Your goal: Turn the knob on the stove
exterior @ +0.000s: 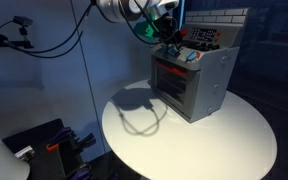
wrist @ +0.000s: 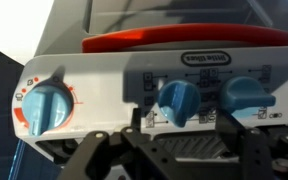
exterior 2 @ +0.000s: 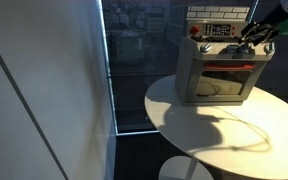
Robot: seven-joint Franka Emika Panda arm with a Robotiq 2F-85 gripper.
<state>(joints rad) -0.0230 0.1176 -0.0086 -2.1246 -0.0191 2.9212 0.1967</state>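
The silver-grey toy stove (exterior: pixel 196 82) stands on a round white table (exterior: pixel 189 142) and shows in both exterior views (exterior 2: pixel 220 66), with its oven window dark. In the wrist view its white front panel (wrist: pixel 104 95) carries three light-blue knobs: left (wrist: pixel 46 106), middle (wrist: pixel 178 100) and right (wrist: pixel 246 95). A red oven door handle (wrist: pixel 184 38) sits above them. My gripper (wrist: pixel 181 126) is open, right at the panel, with a black finger on each side of the middle knob and just below it. It hangs at the stove's top front edge (exterior: pixel 170 45) (exterior 2: pixel 256 33).
The table's edge (exterior 2: pixel 199 150) drops to a dark floor. A white wall (exterior 2: pixel 44 90) and a dark window (exterior 2: pixel 139 60) stand to one side. Black gear with cables (exterior: pixel 44 145) sits low beside the table. A camera on a stand (exterior: pixel 19 22) is behind.
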